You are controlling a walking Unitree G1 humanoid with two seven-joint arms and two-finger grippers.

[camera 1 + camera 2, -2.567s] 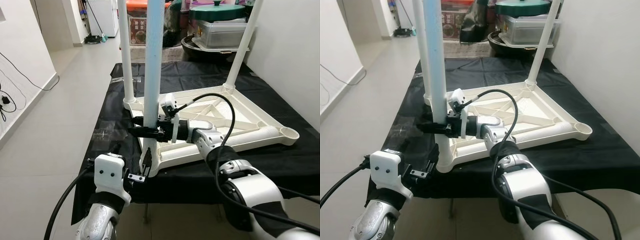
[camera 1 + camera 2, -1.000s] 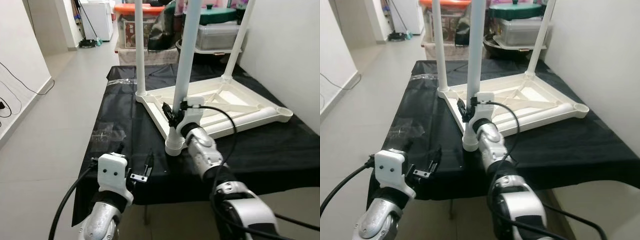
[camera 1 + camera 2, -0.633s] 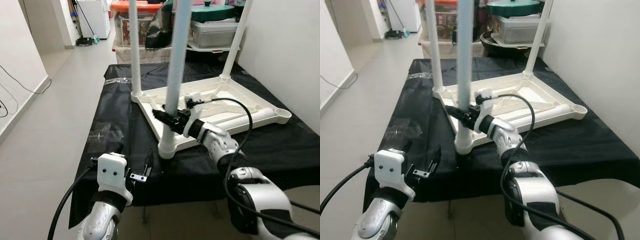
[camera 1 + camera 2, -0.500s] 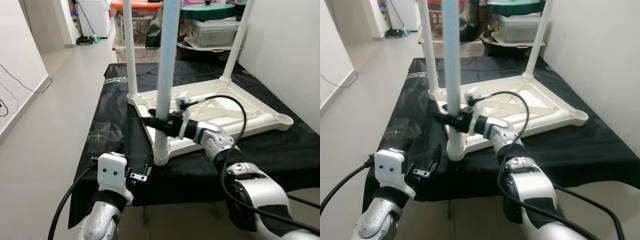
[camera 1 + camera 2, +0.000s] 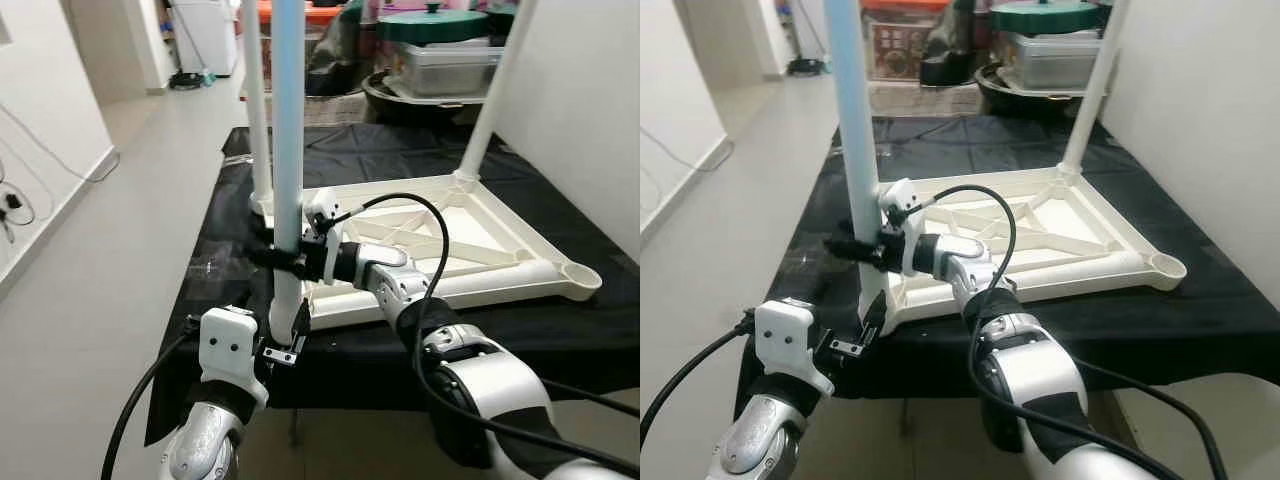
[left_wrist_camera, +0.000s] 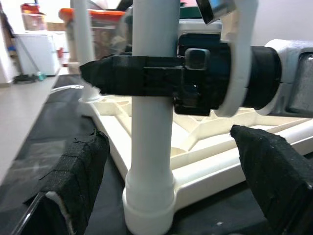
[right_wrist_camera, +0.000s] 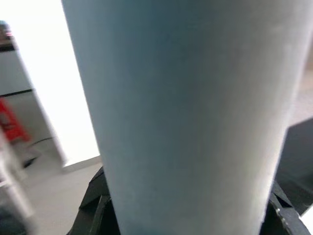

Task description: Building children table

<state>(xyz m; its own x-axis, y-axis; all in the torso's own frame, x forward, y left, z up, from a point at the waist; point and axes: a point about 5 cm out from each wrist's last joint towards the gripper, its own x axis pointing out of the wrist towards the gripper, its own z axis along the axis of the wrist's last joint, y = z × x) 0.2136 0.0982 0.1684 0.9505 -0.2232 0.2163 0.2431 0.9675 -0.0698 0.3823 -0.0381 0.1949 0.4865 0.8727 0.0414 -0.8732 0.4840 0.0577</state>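
A white children's table top (image 5: 440, 235) lies upside down on a black-clothed table (image 5: 560, 330). Three white legs stand in its corner sockets. The near-left leg (image 5: 288, 150) is the closest, and my right gripper (image 5: 283, 258) is shut around it just above the socket (image 6: 148, 203). My left gripper (image 5: 287, 338) hangs open at the table's front edge, low in front of that socket, its fingers (image 6: 73, 181) on either side of the leg's base without touching. The near-right corner socket (image 5: 581, 272) holds no leg.
Storage boxes and lidded pots (image 5: 440, 45) are stacked behind the table. A white wall (image 5: 590, 110) runs close along the right. Open tiled floor (image 5: 130, 200) lies to the left. A clear plastic bag (image 5: 208, 266) lies on the cloth near the left edge.
With my right gripper still shut on it, the near leg and its table corner have swung left, turning the top squarer to me. The left gripper stays open.
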